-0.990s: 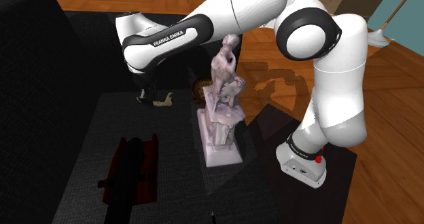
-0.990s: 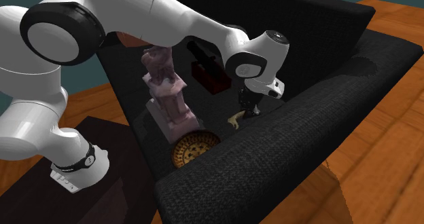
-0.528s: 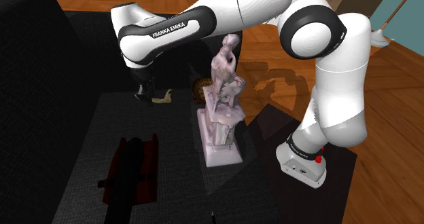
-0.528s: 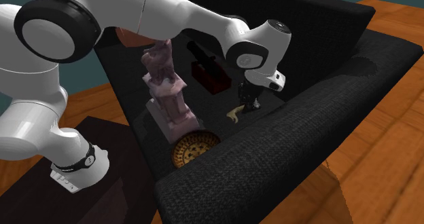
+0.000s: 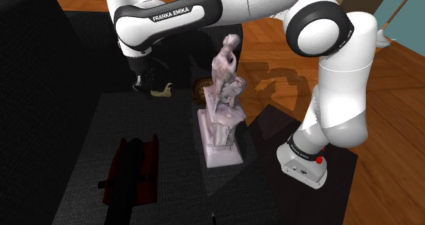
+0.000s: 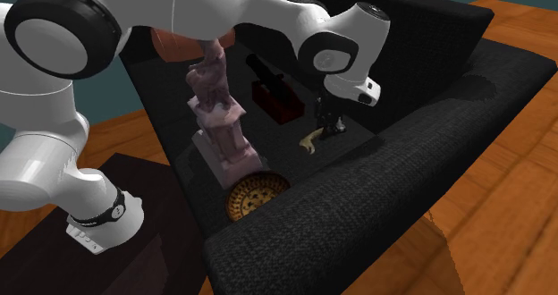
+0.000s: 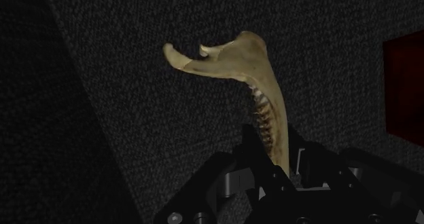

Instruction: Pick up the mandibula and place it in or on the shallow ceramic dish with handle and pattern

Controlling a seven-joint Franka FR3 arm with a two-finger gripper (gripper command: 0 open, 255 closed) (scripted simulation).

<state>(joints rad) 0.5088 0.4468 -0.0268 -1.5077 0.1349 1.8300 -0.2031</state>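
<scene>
One dark red object point(image 5: 133, 172) lies at the lower left of the shoulder view, on the seat of a black sofa point(image 5: 78, 131). Up and to the right of it, left of the frame's centre, the end effector point(image 5: 144, 80) hangs under the white arm. It is clenched on one end of a pale, curved bone point(image 5: 162, 91) with a row of teeth. In the wrist view both black fingers pinch the bone, and the rest of it sticks out past them over the dark cushion. I cannot tell whether the bone touches the seat.

Just right of the bone a brown patterned dish point(image 5: 199, 87) peeks out from behind a pinkish statue point(image 5: 223, 101), which stands on a block base near the frame's middle. Bone and dish are near each other but apart. At the lower right the arm's foot sits on the dark stand point(image 5: 265, 189), with wooden floor point(image 5: 388, 121) beyond it.
</scene>
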